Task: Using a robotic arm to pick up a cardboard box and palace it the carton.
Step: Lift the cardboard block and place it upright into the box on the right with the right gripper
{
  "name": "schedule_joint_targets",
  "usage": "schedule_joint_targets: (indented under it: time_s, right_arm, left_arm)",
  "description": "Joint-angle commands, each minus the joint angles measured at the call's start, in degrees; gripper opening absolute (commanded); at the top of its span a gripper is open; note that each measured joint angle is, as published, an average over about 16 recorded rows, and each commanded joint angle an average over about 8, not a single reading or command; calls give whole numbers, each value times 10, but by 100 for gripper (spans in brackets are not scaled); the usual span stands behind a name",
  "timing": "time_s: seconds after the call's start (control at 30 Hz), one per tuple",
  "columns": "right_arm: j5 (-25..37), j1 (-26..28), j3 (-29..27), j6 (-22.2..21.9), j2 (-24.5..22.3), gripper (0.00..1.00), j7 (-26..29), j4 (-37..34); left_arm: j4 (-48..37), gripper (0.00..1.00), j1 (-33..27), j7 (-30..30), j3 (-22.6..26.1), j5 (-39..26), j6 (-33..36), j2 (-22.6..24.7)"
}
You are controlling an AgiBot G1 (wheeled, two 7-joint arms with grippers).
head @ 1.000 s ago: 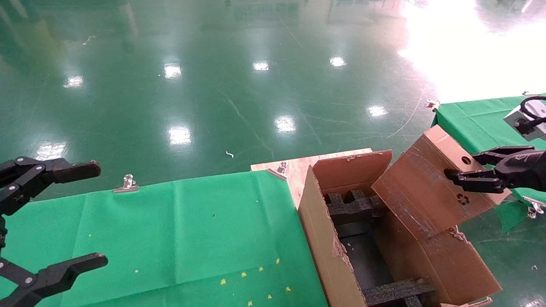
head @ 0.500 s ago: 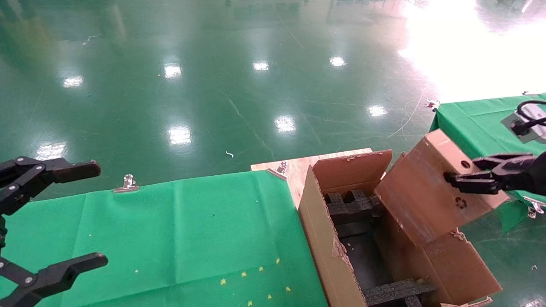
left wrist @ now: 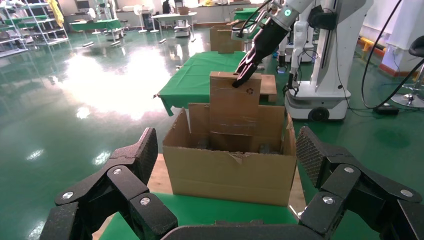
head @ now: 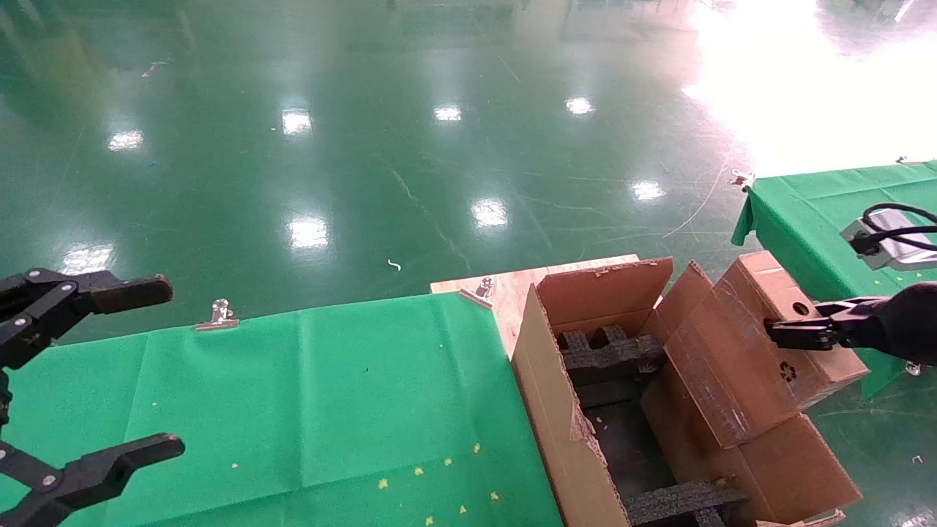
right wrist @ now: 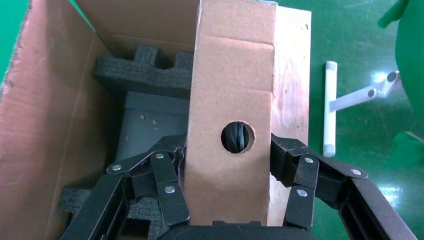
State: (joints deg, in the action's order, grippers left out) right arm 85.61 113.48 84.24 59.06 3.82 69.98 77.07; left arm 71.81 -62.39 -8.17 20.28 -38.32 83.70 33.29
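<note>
Head view shows the right gripper point(head: 794, 333) at the right edge of the scene, clamped on the upper end of the cardboard box point(head: 739, 351). The box is tilted, its lower end dipping into the open carton point(head: 556, 410) along the carton's right-hand wall, while its upper end with the round hole sticks out above the rim. One black finger point(head: 798, 338) lies across the face just beside the hole, above the small recycling mark. The grey camera block point(head: 889, 245) with its black cable sits above the gripper.

From the right wrist camera, the box point(right wrist: 232, 115) fills the space between the jaws: a finger point(right wrist: 155, 177) presses one side and the other finger point(right wrist: 300, 170) presses the opposite side, with the round hole facing the lens midway between them. Beneath the box, black foam inserts point(right wrist: 137, 72) line the inside of the carton point(right wrist: 35, 125).

The left wrist camera looks across at the carton point(left wrist: 230, 172) from the side, and the box point(left wrist: 234, 105) stands up out of it, with the white arm point(left wrist: 280, 20) and its teal ring reaching down to the top end.

The left gripper point(head: 128, 366) hangs over the green tablecloth point(head: 329, 395) at the left edge, well apart from the carton, its jaws spread wide with nothing between them. A metal clip point(head: 217, 315) pins the cloth's far edge.
</note>
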Motion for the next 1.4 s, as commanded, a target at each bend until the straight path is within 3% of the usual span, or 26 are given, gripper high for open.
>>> schedule_joint_targets:
  time_s: [0.03,0.3,0.73,1.4]
  right_arm:
    - [16,-4,4,-8,4,0,28,7]
    - [25,-18,16,-14,23,0,61,9]
    - [7,-39,32,-12,40,0,48,7]
    - [60,-66,51,-85,37,0,75,6]
  left_arm:
    - [0,100,0,0,0,0,0,0]
    - [0,100,0,0,0,0,0,0]
    - [0,100,0,0,0,0,0,0]
    - [0,100,0,0,0,0,0,0]
